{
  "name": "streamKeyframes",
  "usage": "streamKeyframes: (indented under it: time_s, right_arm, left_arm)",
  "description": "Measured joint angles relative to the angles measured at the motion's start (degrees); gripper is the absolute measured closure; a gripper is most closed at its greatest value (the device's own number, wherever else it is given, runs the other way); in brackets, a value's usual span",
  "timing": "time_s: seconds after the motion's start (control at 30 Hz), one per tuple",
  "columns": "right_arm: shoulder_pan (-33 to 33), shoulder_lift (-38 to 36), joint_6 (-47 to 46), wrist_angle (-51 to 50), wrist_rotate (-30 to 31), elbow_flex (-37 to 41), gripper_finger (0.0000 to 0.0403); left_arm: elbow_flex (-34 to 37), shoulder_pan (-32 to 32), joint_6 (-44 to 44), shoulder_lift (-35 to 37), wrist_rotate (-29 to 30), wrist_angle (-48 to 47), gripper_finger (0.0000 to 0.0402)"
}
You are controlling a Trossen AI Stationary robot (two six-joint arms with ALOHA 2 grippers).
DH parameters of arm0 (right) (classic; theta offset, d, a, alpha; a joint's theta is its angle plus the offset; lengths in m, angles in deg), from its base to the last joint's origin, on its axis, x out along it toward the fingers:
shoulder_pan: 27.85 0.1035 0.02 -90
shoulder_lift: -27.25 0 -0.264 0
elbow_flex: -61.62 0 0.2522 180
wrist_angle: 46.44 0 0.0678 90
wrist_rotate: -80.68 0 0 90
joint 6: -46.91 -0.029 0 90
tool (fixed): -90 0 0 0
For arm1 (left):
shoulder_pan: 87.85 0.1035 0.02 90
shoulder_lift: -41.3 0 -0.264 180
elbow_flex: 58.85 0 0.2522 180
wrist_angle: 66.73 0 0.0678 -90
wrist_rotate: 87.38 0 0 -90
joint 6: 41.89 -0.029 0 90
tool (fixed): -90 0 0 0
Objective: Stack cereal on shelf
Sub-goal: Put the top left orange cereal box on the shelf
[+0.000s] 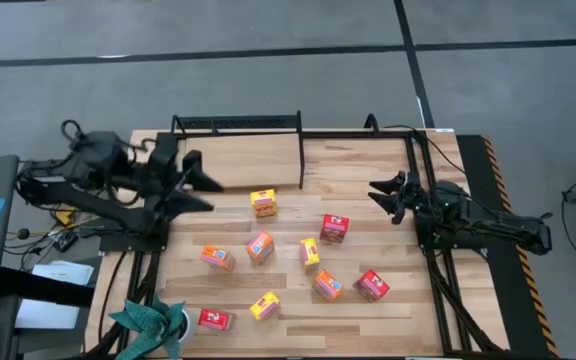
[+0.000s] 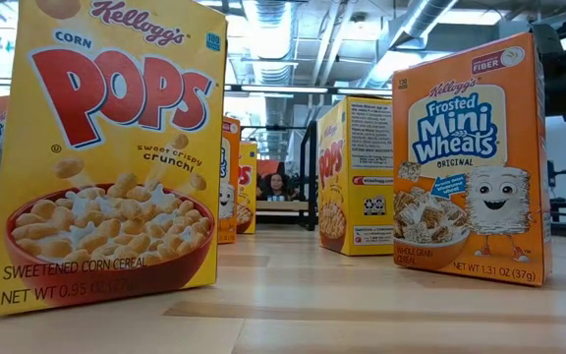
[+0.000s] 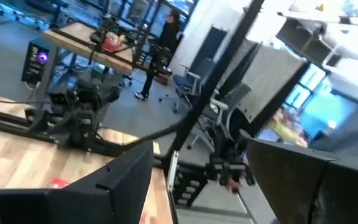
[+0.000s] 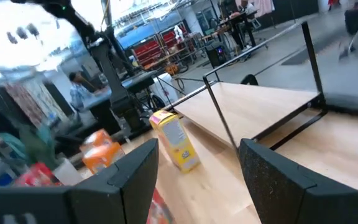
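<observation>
Both grippers are empty, so as far as I can judge the job has not begun. From above, my left gripper point(image 1: 200, 185) hangs with its fingers spread apart at the left side of the worktop point(image 1: 368, 310), just in front of the shelf point(image 1: 253, 160). My right gripper point(image 1: 386, 194) is moving at the right edge, fingers also parted, holding nothing.

The shelf sits at the far left part of the worktop, a black tube frame around a pale wooden board. No box rests on that board.

I count nine cereal boxes, all loose on the worktop in front of the shelf. A yellow box point(image 1: 263, 203) stands nearest the shelf, just off its front right corner. A red box point(image 1: 334, 228) lies to its right. An orange box point(image 1: 218, 257) lies closest to my left arm's side. The others are scattered nearer the front edge. None of the boxes touch one another.

At table height, a Corn Pops box point(image 2: 106, 157) and a Frosted Mini-Wheats box point(image 2: 472, 162) stand upright.

All nine boxes remain to be placed, by my reading.
</observation>
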Motion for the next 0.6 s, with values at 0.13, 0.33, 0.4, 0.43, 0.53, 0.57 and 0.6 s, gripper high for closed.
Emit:
streamKeyframes:
  time_s: [0.13, 0.33, 0.4, 0.43, 0.53, 0.57, 0.6]
  right_arm:
    - [-0.2, -0.08, -8.17, 9.45, 0.31, -1.41, 0.0153]
    - [-0.8, -0.02, -7.65, 21.4, 1.7, -7.67, 0.0153]
    - [-0.8, 0.83, -3.16, 20.37, 1.92, -12.19, 0.0153]
    - [-0.8, 1.85, -0.51, 19.0, 1.9, -14.95, 0.0153]
    - [-0.75, 6.34, 6.36, 9.35, 1.81, -24.99, 0.0153]
    - [-0.75, 8.41, 8.19, 4.19, 1.76, -28.75, 0.0153]
    - [-0.75, 10.61, 9.65, -0.72, 1.73, -32.26, 0.0153]
  left_arm:
    - [-5.47, 0.09, 5.82, -4.37, -0.41, -0.24, 0.0149]
    - [-8.59, 1.39, 1.59, -7.91, 1.01, -9.04, 0.0149]
    - [-9.05, 1.37, 4.45, -8.05, -0.37, -12.28, 0.0149]
    - [-9.06, 1.35, 5.02, -8.03, -2.02, -14.21, 0.0149]
    - [-9.08, 1.3, 2.67, -7.86, -6.2, -21.8, 0.0149]
    - [-9.08, 1.32, 2.34, -7.67, -6.52, -25.47, 0.0149]
    - [-9.08, 1.32, 2.36, -7.53, -6.6, -29.03, 0.0149]
